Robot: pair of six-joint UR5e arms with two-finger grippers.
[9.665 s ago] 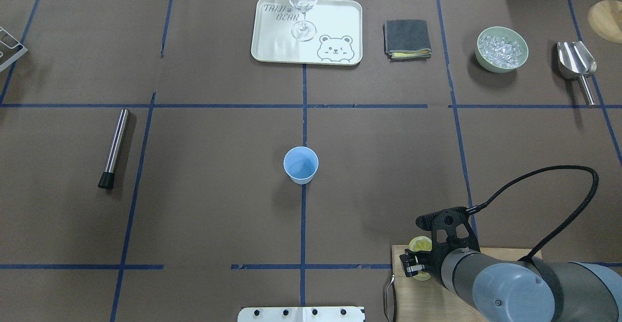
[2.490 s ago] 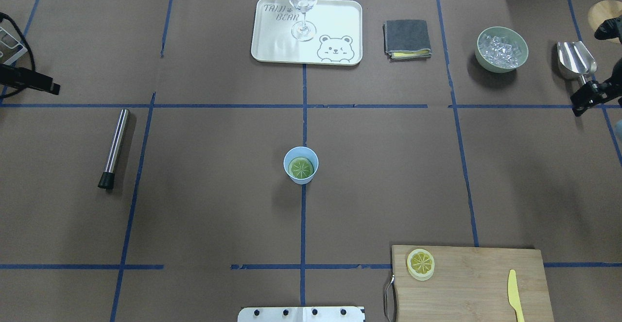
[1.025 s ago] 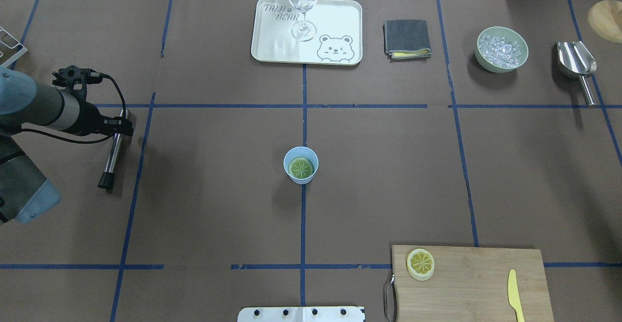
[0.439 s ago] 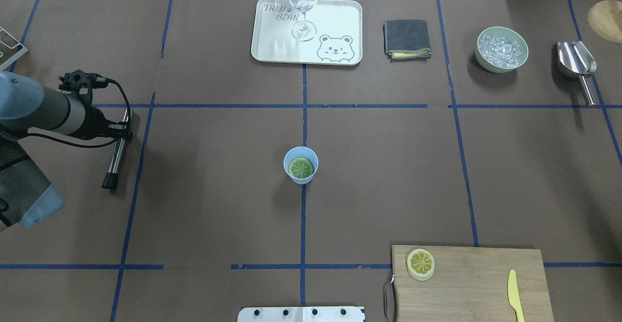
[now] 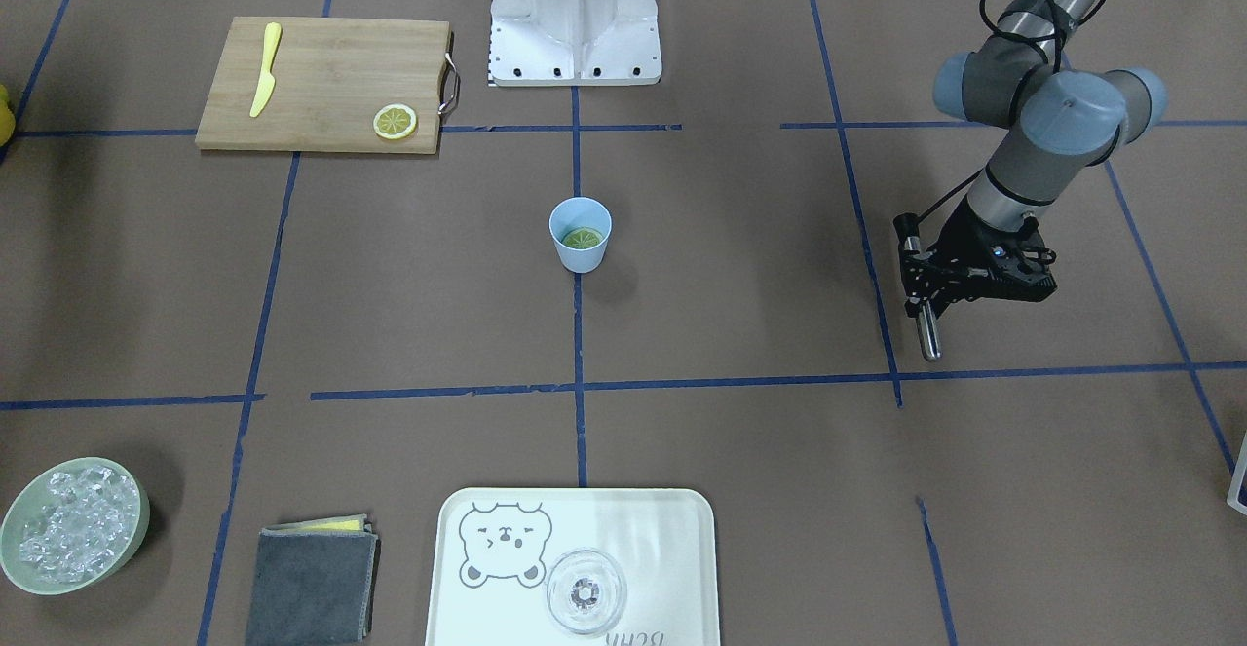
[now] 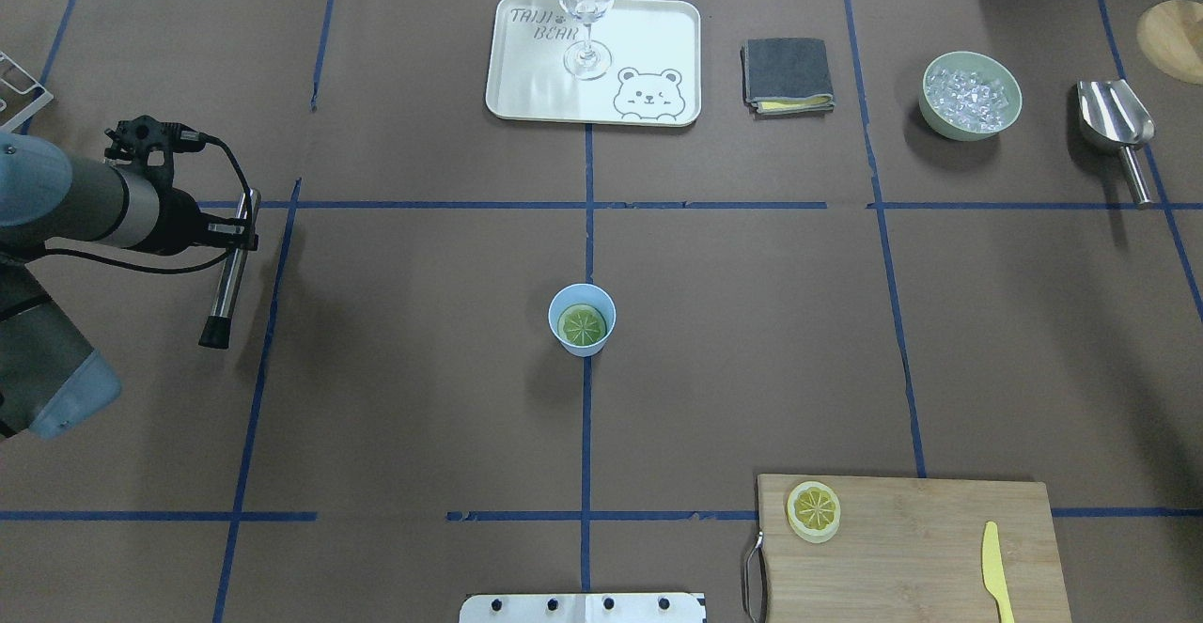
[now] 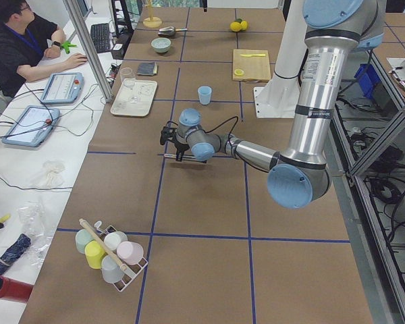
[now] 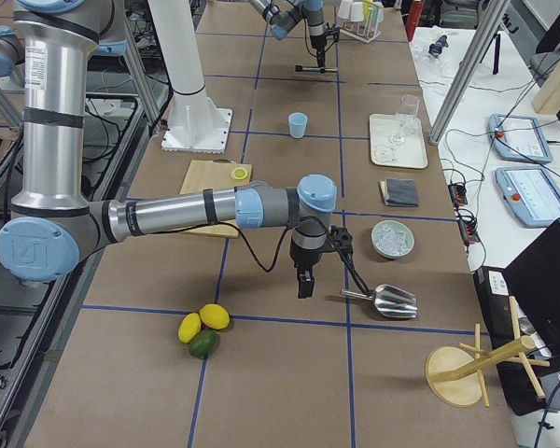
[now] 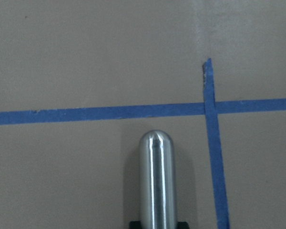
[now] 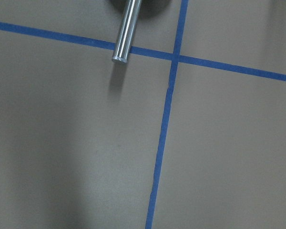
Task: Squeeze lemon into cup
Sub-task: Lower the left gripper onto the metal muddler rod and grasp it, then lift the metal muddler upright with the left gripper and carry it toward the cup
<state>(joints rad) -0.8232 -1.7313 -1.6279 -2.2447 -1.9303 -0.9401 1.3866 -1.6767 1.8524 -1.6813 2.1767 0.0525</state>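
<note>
The light-blue cup [image 6: 587,348] [image 5: 581,256] stands at the table's centre with a lemon [image 6: 582,324] [image 5: 584,236] slice lying flat inside it. A second slice [image 6: 814,509] rests on the cutting board [image 6: 921,548]. My left gripper [image 6: 237,233] [image 5: 921,284] is at the table's left side, shut on a steel muddler [image 6: 224,294] [image 9: 156,176] with a black tip, far from the cup. My right gripper [image 8: 304,283] shows only in the exterior right view, near the scoop, and I cannot tell whether it is open or shut.
A cream tray [image 6: 658,40] with a stemmed glass [image 6: 586,3] sits at the back centre. A folded grey cloth [image 6: 788,73], a green bowl of ice [image 6: 971,95] and a metal scoop [image 6: 1114,120] lie back right. A yellow knife [image 6: 996,571] lies on the board.
The right arm took a slice off the board and left the overhead view; that slice now lies in the cup. The left arm came in, closed on the muddler and raised it slightly.
</note>
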